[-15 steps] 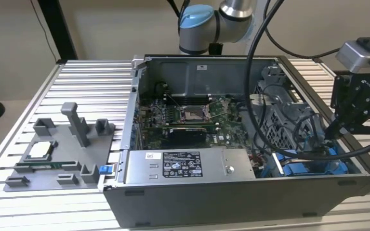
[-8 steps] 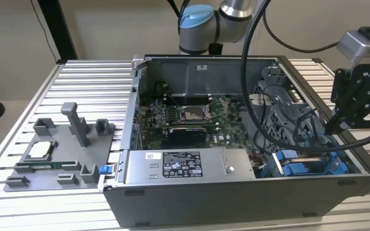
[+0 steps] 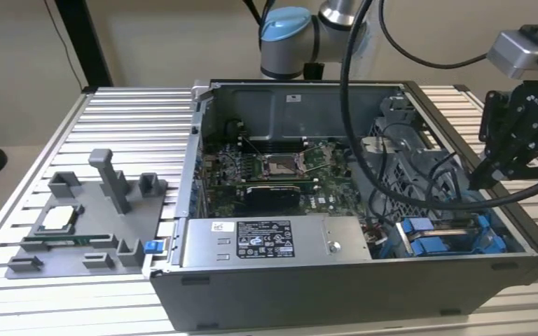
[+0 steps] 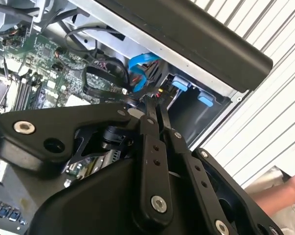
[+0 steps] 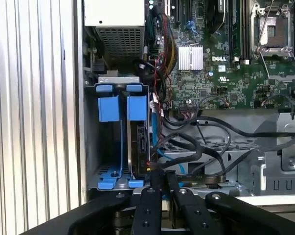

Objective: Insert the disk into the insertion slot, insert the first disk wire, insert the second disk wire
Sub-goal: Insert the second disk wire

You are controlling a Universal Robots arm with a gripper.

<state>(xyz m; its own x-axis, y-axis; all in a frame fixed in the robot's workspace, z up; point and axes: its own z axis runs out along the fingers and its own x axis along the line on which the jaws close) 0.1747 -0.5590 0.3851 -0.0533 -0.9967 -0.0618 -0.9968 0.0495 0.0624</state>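
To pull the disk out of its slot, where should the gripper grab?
Probably the blue tab on the exposed edge of the disk, coming through the open side of the case: it stands on edge inside the insertion slot, whose walls cover its flat faces.

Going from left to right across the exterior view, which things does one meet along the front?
grey plastic stand → grey box with sticker → blue drive slot → gripper

Bright even light, soft shadows inside case, glare on table
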